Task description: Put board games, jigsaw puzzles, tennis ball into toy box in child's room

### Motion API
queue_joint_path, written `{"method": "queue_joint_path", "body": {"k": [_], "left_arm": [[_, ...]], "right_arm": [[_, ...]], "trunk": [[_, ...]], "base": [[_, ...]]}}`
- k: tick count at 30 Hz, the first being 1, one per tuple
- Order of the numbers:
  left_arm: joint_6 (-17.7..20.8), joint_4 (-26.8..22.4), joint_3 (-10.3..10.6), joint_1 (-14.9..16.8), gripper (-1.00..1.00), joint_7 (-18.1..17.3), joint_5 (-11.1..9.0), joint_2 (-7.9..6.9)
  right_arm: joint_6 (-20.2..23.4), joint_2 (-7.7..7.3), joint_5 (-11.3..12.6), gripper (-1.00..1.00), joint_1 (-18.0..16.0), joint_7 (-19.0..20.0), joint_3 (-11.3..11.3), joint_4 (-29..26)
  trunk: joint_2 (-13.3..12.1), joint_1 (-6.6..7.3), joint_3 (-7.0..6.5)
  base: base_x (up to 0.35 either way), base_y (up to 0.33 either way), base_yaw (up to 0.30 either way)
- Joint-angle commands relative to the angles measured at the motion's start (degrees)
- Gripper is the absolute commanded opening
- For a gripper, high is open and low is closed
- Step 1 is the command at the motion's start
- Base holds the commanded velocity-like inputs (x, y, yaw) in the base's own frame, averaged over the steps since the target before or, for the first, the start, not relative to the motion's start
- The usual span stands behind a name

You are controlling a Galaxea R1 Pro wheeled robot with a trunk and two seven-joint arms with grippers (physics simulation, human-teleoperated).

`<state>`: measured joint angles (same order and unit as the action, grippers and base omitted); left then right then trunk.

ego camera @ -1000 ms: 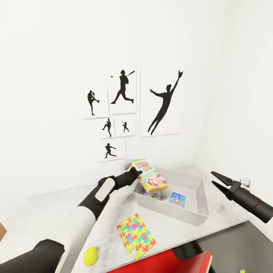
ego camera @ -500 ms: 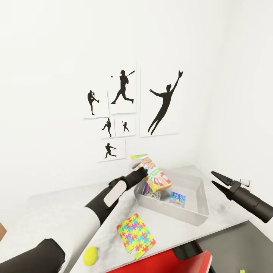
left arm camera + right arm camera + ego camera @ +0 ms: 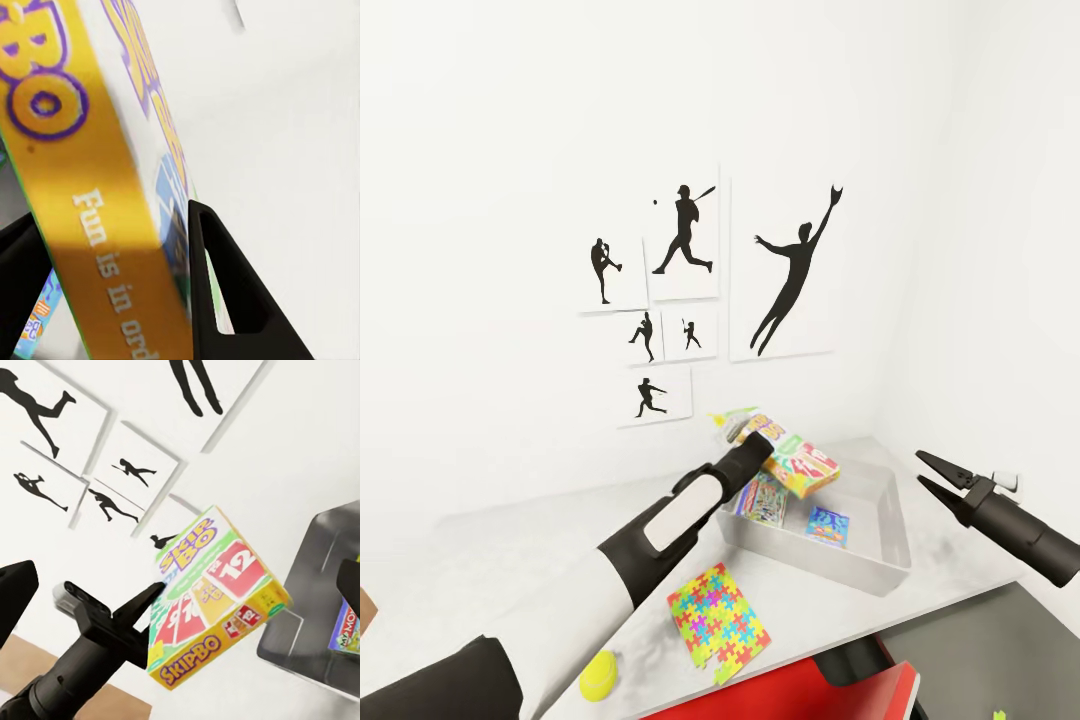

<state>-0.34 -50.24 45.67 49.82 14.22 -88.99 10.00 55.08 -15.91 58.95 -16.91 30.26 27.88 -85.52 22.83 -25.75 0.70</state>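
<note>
My left gripper [image 3: 744, 437] is shut on a Skip-Bo board game [image 3: 792, 460], a green-edged box with a multicoloured cover, held tilted in the air over the toy box [image 3: 860, 574]. In the left wrist view the fingers [image 3: 225, 300] clamp the game's yellow edge [image 3: 82, 210]. The right wrist view shows the board game [image 3: 214, 600] in the left gripper [image 3: 150, 604] beside the toy box [image 3: 319, 577]. Inside the box lie a small blue game [image 3: 827, 523] and another flat colourful box [image 3: 763, 498]. A jigsaw puzzle [image 3: 717, 612] and the yellow tennis ball [image 3: 599, 675] lie on the table [image 3: 510, 560]. My right gripper [image 3: 932, 476] hangs open to the toy box's right.
Baseball silhouette posters [image 3: 690, 290] hang on the white wall behind the table. A red object [image 3: 840, 690] sits at the table's near edge, and the lower dark grey section [image 3: 980, 640] lies at the right.
My left arm has carried the Skip-Bo game to the right, from the toy box's left rim to above its inside. The right arm has stayed still.
</note>
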Motion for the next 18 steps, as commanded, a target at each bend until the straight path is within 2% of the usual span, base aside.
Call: {"method": "queue_joint_path", "body": {"k": [1,2,4,6,7,9,13,14,16,18], "left_arm": [[-0.99,-0.26,0.13,0.03,-1.00,0.64,-1.56,0.00],[-1.37,-0.30,0.17,0.04,-1.00,0.71,-2.19,0.00],[-2.83,-0.40,0.52,0.03,-1.00,0.87,-5.11,0.00],[-3.89,-0.44,1.85,0.03,-1.00,0.94,-7.50,0.00],[-4.60,-0.46,3.17,0.02,-1.00,0.96,-8.69,0.00],[-5.02,-0.50,4.44,0.01,-1.00,0.99,-9.38,0.00],[-5.32,-0.85,6.11,0.01,-1.00,1.06,-10.10,0.00],[-5.33,-0.88,6.18,0.01,-1.00,1.08,-10.14,0.00],[-5.35,-0.95,6.34,0.01,-1.00,1.16,-10.25,0.00],[-5.36,-0.98,6.41,0.02,-1.00,1.31,-10.30,0.00]], "right_arm": [[0.31,0.00,-0.24,1.00,-0.05,0.32,0.08,-0.01],[0.34,0.00,-0.24,1.00,-0.05,0.32,0.08,-0.04],[1.13,0.02,-0.24,1.00,-0.05,0.27,0.04,-1.06],[3.14,0.27,-0.29,1.00,-0.05,0.02,-0.01,-3.34],[4.27,0.40,-0.32,1.00,-0.05,-0.09,-0.14,-4.45],[4.92,0.46,-0.33,1.00,-0.05,-0.14,-0.71,-5.02],[4.92,0.38,-0.40,1.00,-0.05,-0.41,-5.37,-5.59],[4.92,0.29,-0.42,1.00,-0.05,-0.53,-5.73,-5.62],[4.92,-0.12,-0.44,1.00,-0.16,-1.51,-6.46,-5.67],[4.92,-1.72,-0.36,1.00,-0.56,-3.75,-6.72,-5.70]], "trunk": [[0.09,-0.03,0.07],[0.09,-0.03,0.07],[0.09,-0.03,0.07],[0.09,-0.03,0.07],[0.09,-0.03,0.07],[0.09,-0.03,0.07],[0.09,-0.03,0.07],[0.09,-0.03,0.07],[0.09,-0.03,0.07],[0.09,-0.03,0.07]], "base": [[0.000,0.000,0.000],[0.000,0.000,0.000],[0.000,0.000,0.000],[0.000,0.000,0.000],[0.000,0.000,0.000],[0.000,0.000,0.000],[0.000,0.000,0.000],[0.000,0.000,0.000],[0.000,0.000,0.000],[0.000,0.000,0.000]]}}
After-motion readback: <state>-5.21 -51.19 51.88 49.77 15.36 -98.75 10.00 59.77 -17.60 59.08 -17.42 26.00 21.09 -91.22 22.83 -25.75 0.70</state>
